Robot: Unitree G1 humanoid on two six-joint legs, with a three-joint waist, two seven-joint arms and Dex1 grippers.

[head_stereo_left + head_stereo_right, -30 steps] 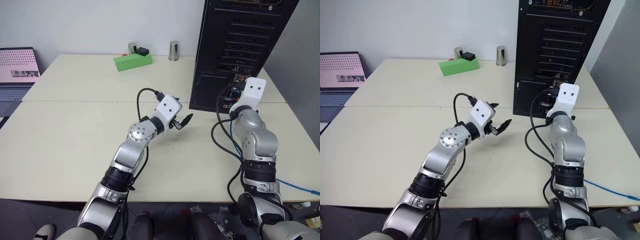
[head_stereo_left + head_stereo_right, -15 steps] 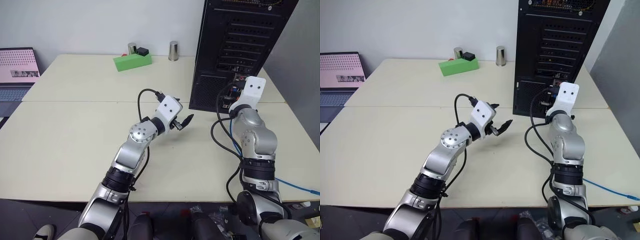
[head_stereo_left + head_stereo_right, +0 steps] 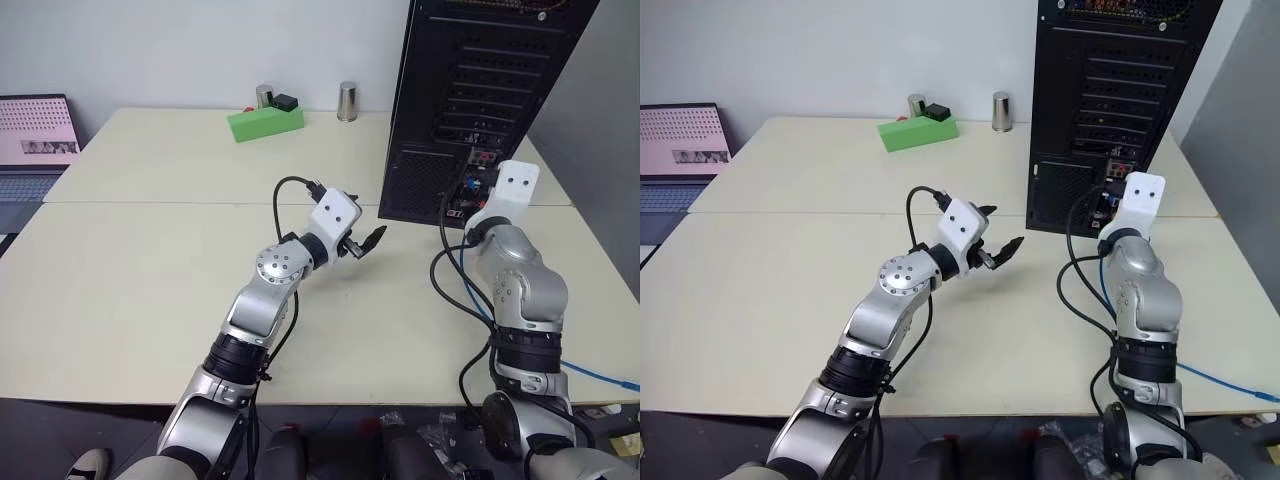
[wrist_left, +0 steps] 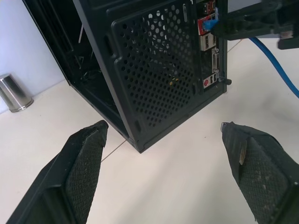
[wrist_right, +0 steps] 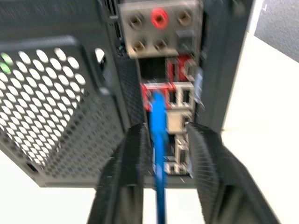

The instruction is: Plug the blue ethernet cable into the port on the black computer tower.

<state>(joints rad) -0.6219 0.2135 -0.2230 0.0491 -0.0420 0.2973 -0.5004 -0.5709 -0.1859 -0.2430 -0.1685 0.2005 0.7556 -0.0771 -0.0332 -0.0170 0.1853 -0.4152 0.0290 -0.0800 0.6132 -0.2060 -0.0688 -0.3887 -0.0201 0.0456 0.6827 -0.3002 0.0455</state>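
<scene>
Right gripper [image 5: 161,154] stands narrowly parted around the blue cable [image 5: 158,122]; a half-seated plug could drop from the tower [image 3: 470,90]. Left gripper [image 4: 163,154] is wide, empty.

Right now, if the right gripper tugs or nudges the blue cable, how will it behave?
Likely floppy: the blue cable runs in loose curves from the tower and off the table edge. Probably light, since it is thin. Its end appears to sit in a port, between the right gripper fingers, which stand apart, so a tug could strain the plug.
</scene>
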